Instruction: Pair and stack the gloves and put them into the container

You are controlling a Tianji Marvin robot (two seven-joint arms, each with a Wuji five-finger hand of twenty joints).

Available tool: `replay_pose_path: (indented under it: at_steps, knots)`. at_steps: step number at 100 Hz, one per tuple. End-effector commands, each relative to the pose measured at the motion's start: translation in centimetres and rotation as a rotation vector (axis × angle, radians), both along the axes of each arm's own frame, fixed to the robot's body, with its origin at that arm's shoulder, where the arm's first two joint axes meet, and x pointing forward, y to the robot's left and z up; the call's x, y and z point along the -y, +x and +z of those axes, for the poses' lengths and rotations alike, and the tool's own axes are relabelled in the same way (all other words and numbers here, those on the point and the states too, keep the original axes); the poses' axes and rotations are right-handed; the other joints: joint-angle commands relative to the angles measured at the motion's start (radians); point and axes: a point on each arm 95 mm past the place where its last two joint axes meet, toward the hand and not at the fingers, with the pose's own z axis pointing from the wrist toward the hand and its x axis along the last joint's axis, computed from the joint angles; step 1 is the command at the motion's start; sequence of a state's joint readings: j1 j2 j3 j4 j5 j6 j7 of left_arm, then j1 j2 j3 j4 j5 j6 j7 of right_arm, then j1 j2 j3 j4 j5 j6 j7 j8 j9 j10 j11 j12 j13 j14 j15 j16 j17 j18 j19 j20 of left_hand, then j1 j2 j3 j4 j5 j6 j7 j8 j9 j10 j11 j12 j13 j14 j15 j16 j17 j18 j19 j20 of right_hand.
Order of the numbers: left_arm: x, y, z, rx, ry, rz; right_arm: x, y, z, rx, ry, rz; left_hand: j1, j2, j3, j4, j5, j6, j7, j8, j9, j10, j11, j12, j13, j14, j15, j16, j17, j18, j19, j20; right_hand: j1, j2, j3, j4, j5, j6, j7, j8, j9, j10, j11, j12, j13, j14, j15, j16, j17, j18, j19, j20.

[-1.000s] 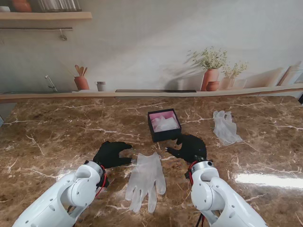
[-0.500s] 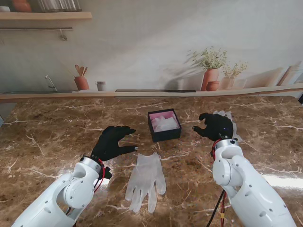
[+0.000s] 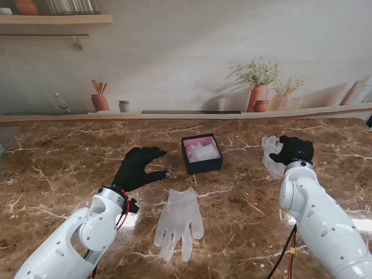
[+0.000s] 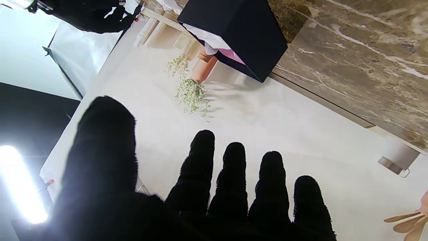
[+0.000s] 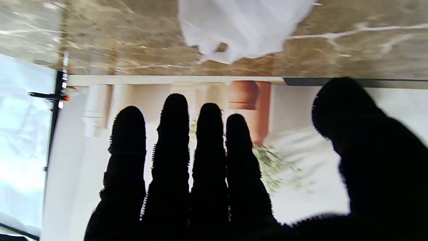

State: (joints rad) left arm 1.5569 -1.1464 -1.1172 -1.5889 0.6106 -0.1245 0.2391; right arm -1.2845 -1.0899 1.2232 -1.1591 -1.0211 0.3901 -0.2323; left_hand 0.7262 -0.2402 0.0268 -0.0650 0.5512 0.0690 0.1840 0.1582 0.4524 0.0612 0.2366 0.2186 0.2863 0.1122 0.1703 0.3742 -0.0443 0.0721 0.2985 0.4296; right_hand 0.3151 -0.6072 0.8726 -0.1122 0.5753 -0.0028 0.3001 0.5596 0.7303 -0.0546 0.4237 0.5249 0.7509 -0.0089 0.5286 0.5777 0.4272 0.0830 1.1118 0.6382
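Observation:
One translucent white glove lies flat on the marble table, close to me at the middle. A second white glove lies crumpled at the right. A dark box with a pink lining and white stuff inside stands at the centre. My left hand is open, hovering left of the box, holding nothing. My right hand is open with its fingers spread, over the right edge of the crumpled glove.
A ledge runs along the back of the table, with terracotta pots of plants at the right and a pot of utensils at the left.
My right hand has swung from in front of the box out to the right, onto the crumpled glove. My left hand has risen and moved slightly farther from me.

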Motion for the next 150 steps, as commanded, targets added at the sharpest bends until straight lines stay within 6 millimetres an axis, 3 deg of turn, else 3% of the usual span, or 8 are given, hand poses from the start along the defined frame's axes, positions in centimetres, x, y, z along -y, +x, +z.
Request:
replay_pose_path:
  at_steps: [1, 43, 73, 78, 82, 89, 112, 150]
  knots:
    - [0.0, 0.0, -0.1, -0.003, -0.005, 0.004, 1.2, 0.4, -0.1, -0.041, 0.011, -0.045, 0.031, 0.042, -0.037, 0.028, 0.009, -0.026, 0.004, 0.004, -0.005, -0.022, -0.026, -0.015, -0.032, -0.053, -0.036, -0.015, -0.009, -0.017, -0.042, -0.012, 0.009, 0.017, -0.018, 0.012, -0.052, 0.029, -0.027, -0.019, -0.051, 0.011, 0.0, -0.023, -0.047, -0.003, 0.005, -0.016, -0.028, -0.014, -0.018, -0.01]
    - [-0.2, -0.2, 0.0, -0.019, 0.001, 0.008, 4.2, 4.1, -3.5, -0.152, 0.058, -0.228, 0.04, 0.042, -0.038, 0.028, 0.017, -0.026, 0.007, 0.007, 0.002, -0.024, -0.027, -0.015, -0.029, -0.062, -0.04, -0.018, -0.01, -0.018, -0.058, -0.01, 0.011, 0.06, -0.079, 0.015, -0.271, 0.158, -0.111, -0.074, -0.182, -0.016, 0.258, 0.152, -0.082, -0.032, 0.22, 0.102, -0.034, -0.031, -0.005, 0.016]
    - [-0.3, -0.2, 0.0, -0.021, 0.001, 0.011, 4.4, 5.6, -5.2, -0.199, 0.213, -0.274, 0.039, 0.05, -0.038, 0.027, 0.031, -0.033, 0.017, 0.014, 0.005, -0.024, -0.03, -0.016, -0.026, -0.064, -0.043, -0.02, -0.011, -0.008, -0.064, -0.006, 0.069, -0.063, 0.092, -0.021, 0.054, -0.094, 0.115, -0.025, -0.101, -0.088, 0.357, 0.385, -0.186, -0.058, 0.337, 0.227, -0.084, -0.035, -0.004, 0.028]
    - [-0.3, -0.2, 0.0, -0.022, 0.003, 0.011, 4.3, 5.6, -5.5, -0.206, 0.226, -0.268, 0.039, 0.053, -0.039, 0.027, 0.032, -0.034, 0.017, 0.015, 0.006, -0.025, -0.03, -0.017, -0.025, -0.062, -0.043, -0.02, -0.011, -0.007, -0.066, -0.006, 0.092, -0.066, 0.138, -0.023, 0.145, -0.151, 0.163, 0.001, -0.124, -0.082, 0.325, 0.385, -0.256, -0.062, 0.319, 0.225, -0.112, -0.048, -0.014, 0.044]
    - [-0.3, -0.2, 0.0, -0.023, 0.003, 0.012, 4.2, 5.6, -5.7, -0.198, 0.225, -0.255, 0.04, 0.053, -0.038, 0.027, 0.034, -0.033, 0.018, 0.016, 0.007, -0.023, -0.03, -0.017, -0.024, -0.062, -0.042, -0.02, -0.011, -0.006, -0.066, -0.005, 0.154, -0.08, 0.135, -0.143, 0.198, -0.244, 0.428, -0.102, -0.123, -0.082, 0.299, 0.376, -0.283, -0.068, 0.312, 0.213, -0.119, -0.057, -0.025, 0.082]
    - [-0.3, -0.2, 0.0, -0.024, 0.001, 0.012, 4.0, 5.5, -5.9, -0.174, 0.233, -0.216, 0.04, 0.056, -0.038, 0.027, 0.035, -0.033, 0.019, 0.017, 0.008, -0.023, -0.031, -0.017, -0.023, -0.06, -0.042, -0.02, -0.012, -0.003, -0.067, -0.004, 0.187, -0.061, 0.177, -0.174, 0.308, -0.333, 0.62, -0.117, -0.096, -0.08, 0.248, 0.33, -0.288, -0.08, 0.297, 0.199, -0.118, -0.071, -0.012, 0.101]
    - [-0.2, -0.3, -0.1, -0.03, 0.0, 0.004, 3.5, 4.3, -5.0, -0.041, 0.289, -0.074, 0.043, 0.064, -0.038, 0.027, 0.036, -0.034, 0.019, 0.02, 0.011, -0.018, -0.03, -0.016, -0.021, -0.054, -0.041, -0.018, -0.013, 0.005, -0.071, 0.001, 0.208, 0.027, 0.179, -0.179, 0.298, -0.367, 0.566, 0.188, 0.017, -0.081, 0.205, 0.247, -0.204, -0.079, 0.221, 0.117, -0.092, -0.068, 0.008, 0.127]
    - [-0.1, -0.8, 0.3, -0.02, 0.015, -0.017, 0.4, -1.0, 0.1, 0.2, 0.51, 0.101, 0.06, 0.059, -0.036, 0.027, 0.048, -0.04, 0.029, 0.029, 0.022, -0.007, -0.025, -0.014, -0.013, -0.044, -0.037, -0.014, -0.013, 0.025, -0.065, 0.016, 0.224, 0.016, 0.191, -0.177, 0.298, -0.313, 0.573, 0.204, 0.401, -0.031, 0.041, 0.128, 0.216, 0.003, 0.124, 0.021, 0.146, 0.018, 0.126, 0.113]
